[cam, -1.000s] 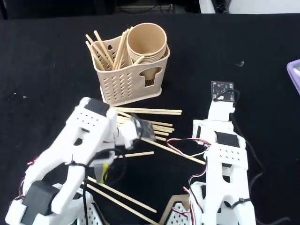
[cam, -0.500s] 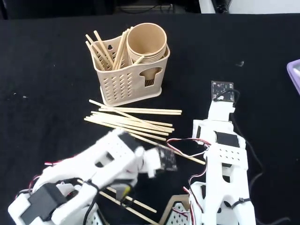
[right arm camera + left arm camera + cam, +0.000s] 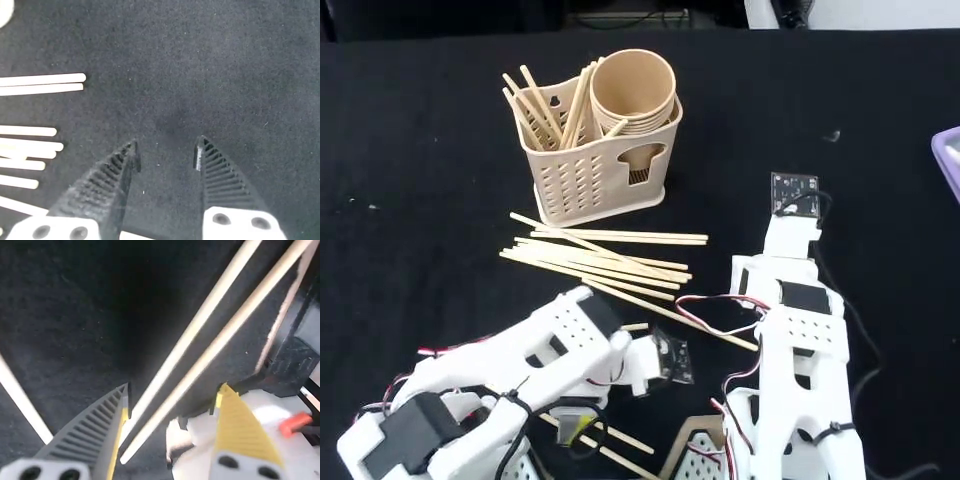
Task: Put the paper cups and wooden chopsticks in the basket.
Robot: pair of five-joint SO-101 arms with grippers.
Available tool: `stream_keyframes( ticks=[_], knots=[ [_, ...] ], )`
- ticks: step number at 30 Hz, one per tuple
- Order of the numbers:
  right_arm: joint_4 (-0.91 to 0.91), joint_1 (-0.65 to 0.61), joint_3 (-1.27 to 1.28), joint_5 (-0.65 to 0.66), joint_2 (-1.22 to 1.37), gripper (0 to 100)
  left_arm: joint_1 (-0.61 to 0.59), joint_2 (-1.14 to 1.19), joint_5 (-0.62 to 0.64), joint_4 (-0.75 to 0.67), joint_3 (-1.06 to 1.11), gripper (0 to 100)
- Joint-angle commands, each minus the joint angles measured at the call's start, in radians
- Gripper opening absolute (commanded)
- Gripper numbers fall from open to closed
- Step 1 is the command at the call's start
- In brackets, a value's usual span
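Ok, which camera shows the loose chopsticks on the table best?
The high view: the whole pile of loose chopsticks lies spread in front of the basket, with two more by the arms' bases. The left wrist view shows two close up, running between the fingers of the open left gripper. The right wrist view catches several ends.

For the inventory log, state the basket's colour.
The basket is beige with perforated walls, clearest in the high view.
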Motion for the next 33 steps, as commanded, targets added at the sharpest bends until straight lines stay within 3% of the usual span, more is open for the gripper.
stream_keyframes(
  ticks=[1, 8, 16, 22, 28, 33],
  knots=[
    [-0.018, -0.011, -0.008, 0.003, -0.030, 18.2, 0.004, -0.130, 0.087, -0.155, 0.076, 28],
    [-0.018, -0.011, -0.008, 0.003, -0.030, 18.2, -0.042, -0.347, 0.094, -0.186, 0.219, 28],
    [-0.018, -0.012, -0.008, 0.003, -0.030, 18.2, -0.186, -0.374, -0.032, -0.144, 0.288, 29],
    [-0.018, -0.011, -0.008, 0.003, -0.030, 18.2, -0.189, -0.374, -0.035, -0.140, 0.225, 28],
    [-0.018, -0.009, -0.007, 0.003, -0.030, 18.2, -0.133, -0.382, -0.038, 0.094, 0.071, 28],
    [-0.018, -0.009, -0.007, 0.003, -0.030, 18.2, -0.096, -0.488, -0.032, 0.035, 0.203, 29]
  ],
)
